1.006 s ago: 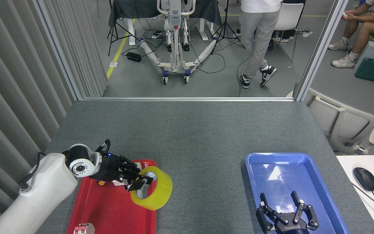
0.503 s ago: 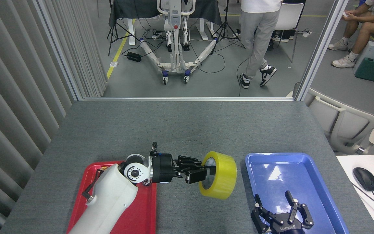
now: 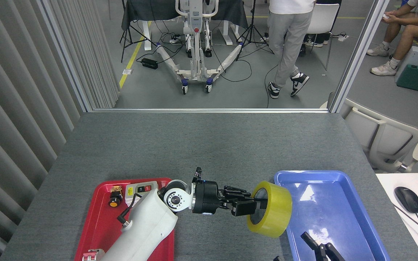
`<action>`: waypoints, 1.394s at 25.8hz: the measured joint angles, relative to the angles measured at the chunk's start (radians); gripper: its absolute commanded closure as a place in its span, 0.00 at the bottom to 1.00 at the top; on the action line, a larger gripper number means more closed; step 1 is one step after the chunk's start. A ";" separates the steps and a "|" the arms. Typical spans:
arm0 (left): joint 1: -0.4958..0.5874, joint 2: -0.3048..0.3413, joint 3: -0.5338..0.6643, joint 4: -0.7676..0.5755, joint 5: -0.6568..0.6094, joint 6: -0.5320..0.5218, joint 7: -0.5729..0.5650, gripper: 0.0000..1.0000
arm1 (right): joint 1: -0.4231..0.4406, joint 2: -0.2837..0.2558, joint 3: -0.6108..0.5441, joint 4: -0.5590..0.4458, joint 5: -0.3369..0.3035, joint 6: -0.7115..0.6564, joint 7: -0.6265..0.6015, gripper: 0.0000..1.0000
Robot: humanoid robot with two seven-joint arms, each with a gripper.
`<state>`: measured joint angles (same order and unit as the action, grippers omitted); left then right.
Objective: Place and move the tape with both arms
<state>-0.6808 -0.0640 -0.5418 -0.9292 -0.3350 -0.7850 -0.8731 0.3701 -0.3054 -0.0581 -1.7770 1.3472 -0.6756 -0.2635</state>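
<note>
Tape (image 3: 270,209) hangs at lower centre, pinched through its core by the left end effector (image 3: 247,207), at the blue tray's (image 3: 343,203) left rim. Setting down remains, I judge. Right end effector (image 3: 319,248), bottom edge, is mostly cropped; its state I cannot tell.

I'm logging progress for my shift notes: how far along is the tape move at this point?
Done: the yellow tape roll is off the red tray, lifted. In hand: the left pincer grips it through the core, at the left rim of the blue tray. Left: setting it down or passing it on; the right pincer is moving above the blue tray, fingers apart, touching nothing.
</note>
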 measured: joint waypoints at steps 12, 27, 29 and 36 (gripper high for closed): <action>0.021 0.014 -0.002 0.008 0.029 0.000 -0.001 1.00 | 0.019 0.002 -0.101 -0.019 -0.046 -0.108 -0.020 0.00; 0.040 0.005 -0.018 0.008 0.019 -0.001 0.002 1.00 | -0.064 0.009 0.059 -0.017 -0.045 -0.110 -0.006 0.66; 0.041 0.004 -0.018 0.008 0.019 0.000 0.002 1.00 | -0.065 0.010 0.067 -0.016 -0.044 -0.110 -0.001 0.92; 0.053 -0.003 -0.017 0.005 0.018 -0.007 0.002 0.80 | -0.062 0.006 0.065 -0.016 -0.045 -0.111 -0.011 1.00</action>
<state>-0.6275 -0.0671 -0.5589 -0.9238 -0.3173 -0.7925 -0.8711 0.3078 -0.2997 0.0066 -1.7930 1.3021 -0.7861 -0.2745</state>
